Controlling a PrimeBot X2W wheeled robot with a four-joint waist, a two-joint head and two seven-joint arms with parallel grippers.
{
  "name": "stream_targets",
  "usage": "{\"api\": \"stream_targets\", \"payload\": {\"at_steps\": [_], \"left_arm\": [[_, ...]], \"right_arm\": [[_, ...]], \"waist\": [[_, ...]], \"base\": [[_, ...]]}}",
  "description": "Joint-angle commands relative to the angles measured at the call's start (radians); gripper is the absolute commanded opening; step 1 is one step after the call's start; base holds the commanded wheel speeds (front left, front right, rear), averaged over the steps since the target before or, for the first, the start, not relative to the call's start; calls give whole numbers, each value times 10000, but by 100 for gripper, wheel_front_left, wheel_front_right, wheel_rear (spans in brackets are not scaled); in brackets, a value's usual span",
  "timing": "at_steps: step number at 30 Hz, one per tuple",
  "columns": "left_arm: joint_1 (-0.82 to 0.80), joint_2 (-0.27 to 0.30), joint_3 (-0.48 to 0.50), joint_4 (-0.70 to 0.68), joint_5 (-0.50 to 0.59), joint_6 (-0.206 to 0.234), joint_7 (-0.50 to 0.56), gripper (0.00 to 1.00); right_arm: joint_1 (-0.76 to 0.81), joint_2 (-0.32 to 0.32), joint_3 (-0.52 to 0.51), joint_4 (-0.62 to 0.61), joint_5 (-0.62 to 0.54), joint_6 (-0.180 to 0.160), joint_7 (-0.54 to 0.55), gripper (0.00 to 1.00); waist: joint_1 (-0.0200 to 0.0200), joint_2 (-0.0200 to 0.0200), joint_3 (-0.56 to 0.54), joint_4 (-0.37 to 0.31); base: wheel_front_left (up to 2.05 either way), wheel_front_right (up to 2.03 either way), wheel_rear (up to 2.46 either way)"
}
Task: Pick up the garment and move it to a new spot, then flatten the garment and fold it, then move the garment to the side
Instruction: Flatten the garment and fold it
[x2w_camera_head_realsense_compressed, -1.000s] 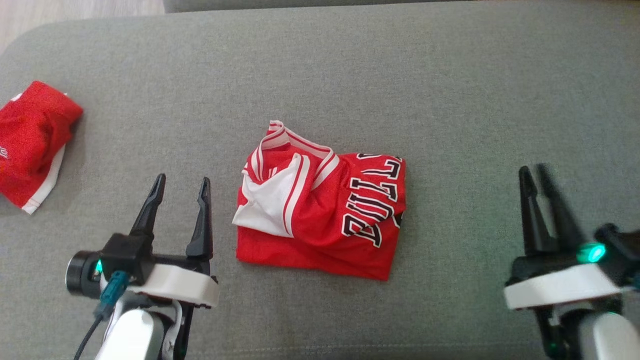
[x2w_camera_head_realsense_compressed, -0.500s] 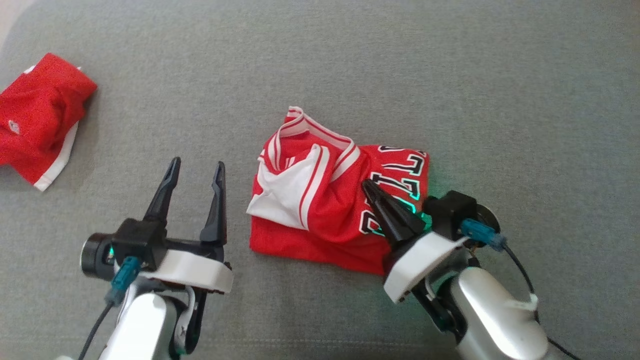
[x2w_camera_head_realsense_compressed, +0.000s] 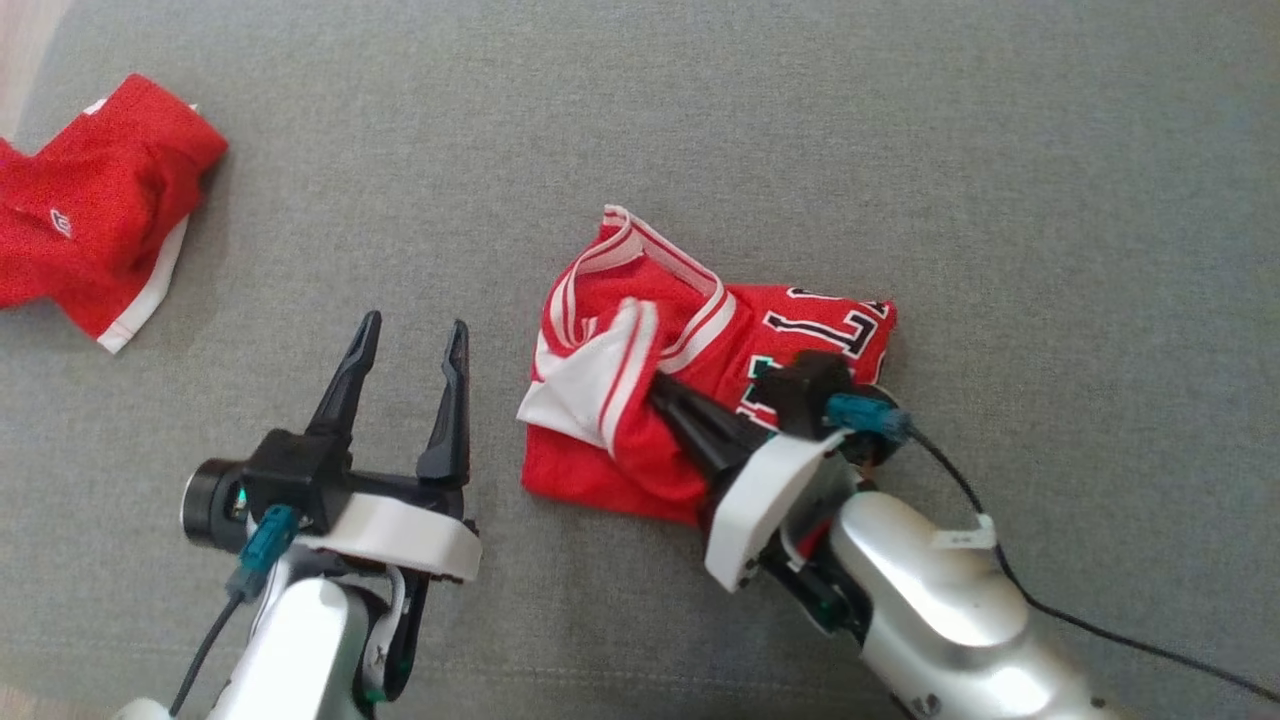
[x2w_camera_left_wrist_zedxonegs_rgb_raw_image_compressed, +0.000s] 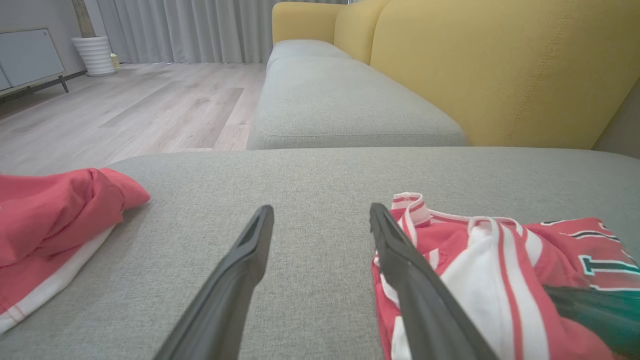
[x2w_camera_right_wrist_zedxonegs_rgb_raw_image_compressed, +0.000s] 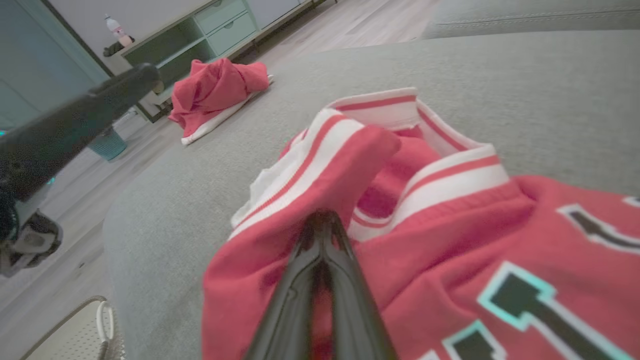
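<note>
My right end effector (x2w_camera_head_realsense_compressed: 662, 388), closed tight, pinches a fold of the red jersey (x2w_camera_head_realsense_compressed: 580, 478) at the middle of the cushion (x2w_camera_head_realsense_compressed: 900, 150); my left end effector (x2w_camera_head_realsense_compressed: 412, 335) stands wide beside it.

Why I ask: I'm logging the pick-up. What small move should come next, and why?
Probably raise the right tool a little, straight up. Its jaws look shut on a fold of the jersey, which lies bunched on the cushion; the open left tool stands apart, so a lift tests the grip.
</note>
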Motion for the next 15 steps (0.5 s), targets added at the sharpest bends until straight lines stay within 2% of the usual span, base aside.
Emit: {"api": "stream_targets", "payload": {"at_steps": [1,8,15], "left_arm": [[-428,77,332,-267,-83,-22,-106,100],[-418,25,388,-231,-84,-23,-119,100],[-352,-44,472,-294,-91,-15,-122,100]], "right_arm": [[-351,195,474,-201,245,67,54,0],[-774,196,2134,128,970,67,478,0],[-946,196,2977,453,1371,67,840,0]], "waist": [[0,0,25,37],[0,0,67,87],[0,0,86,55]], "base": [[0,0,0],[0,0,0],[0,0,0]]}}
